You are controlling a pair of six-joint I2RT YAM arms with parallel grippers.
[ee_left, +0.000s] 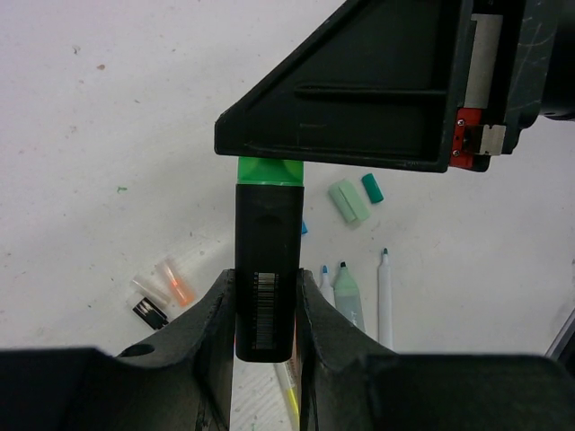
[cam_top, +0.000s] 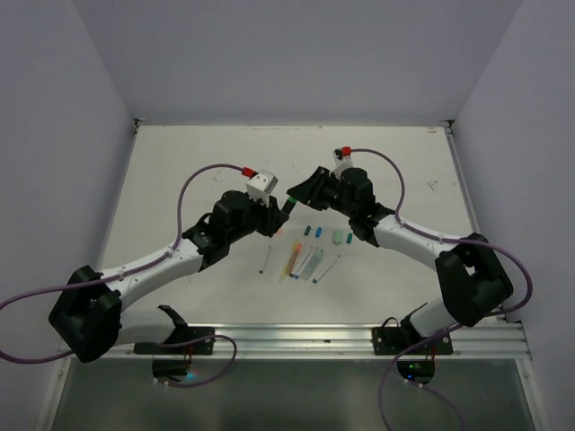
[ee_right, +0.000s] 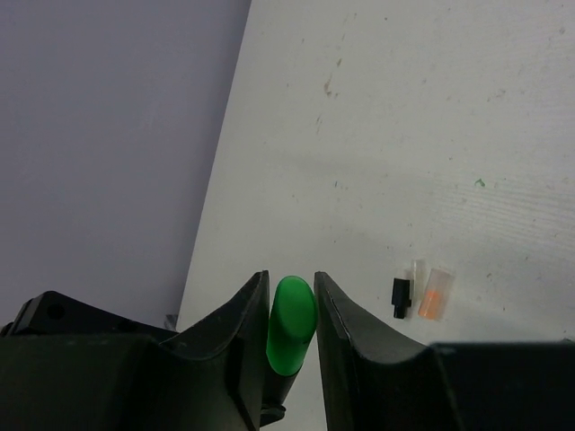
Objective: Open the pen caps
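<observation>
the white table (cam_top: 180,171) has lots of room, but the pens (cam_top: 304,260) lie in a loose row a little to the front of the work. the left arm (cam_top: 166,262) and the right arm (cam_top: 415,235) meet nose to nose above them. if they pull apart crooked, one could bump the other or swing down into the row.

the left gripper (ee_left: 266,285) is narrow and holds the black marker (ee_left: 267,251) by its back end. the right gripper (ee_right: 291,285) is narrow too, and its fingers look pressed on both sides of the green cap (ee_right: 291,325). that cap sits on the tip of the marker, up in the air between the two grippers.

the cap is small, smooth and round. the fingers may slide off it when the pull comes, and then the cap would not come off. the marker is held at one end only, so a hard tug may drag it out of the left gripper or tip it sideways. if the cap pops off fast, it may fly away and roll.

a mint cap (ee_left: 349,199) and other small caps lie on the table below. a dropped marker could knock them about.
</observation>
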